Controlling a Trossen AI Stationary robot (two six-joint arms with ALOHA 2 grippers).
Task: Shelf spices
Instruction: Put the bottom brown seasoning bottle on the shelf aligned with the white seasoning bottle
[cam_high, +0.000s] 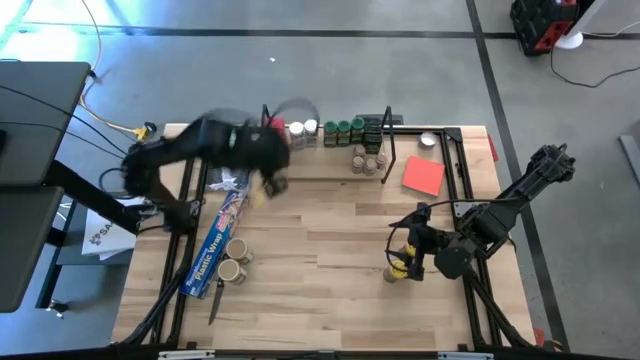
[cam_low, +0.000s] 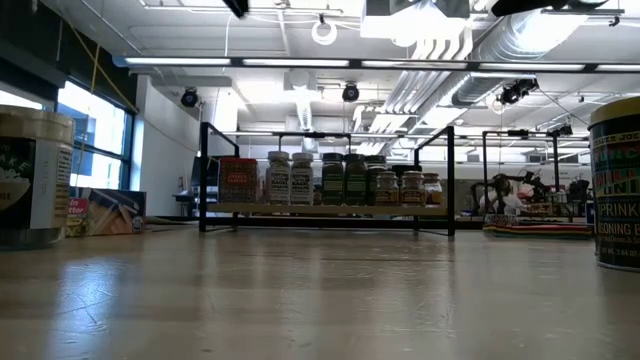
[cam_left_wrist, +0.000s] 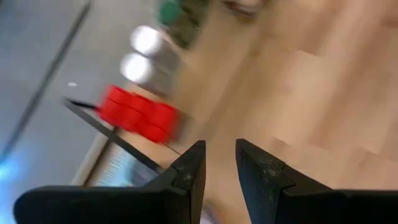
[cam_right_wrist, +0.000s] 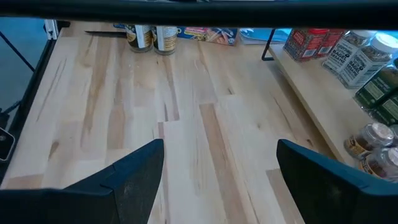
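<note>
Hold the wide-spread right hand (cam_right_wrist: 219, 157) still near the tabletop's right front corner, by the small yellow-lidded round jar (cam_high: 400, 268), likely light, rigid and slick, with the left hand (cam_left_wrist: 220, 153) narrowly apart, empty, by the low light-wood shelf (cam_low: 300, 209).

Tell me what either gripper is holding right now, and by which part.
Nothing. The left gripper near the shelf has a narrow, empty gap between its fingers. The right gripper stands wide open over bare table.

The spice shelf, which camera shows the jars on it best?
The low view: it faces the shelf head-on, with the jars in a row, labels outward. The high view shows only their lids from above. The right wrist view catches one end at an angle; the left wrist view blurs them.
</note>
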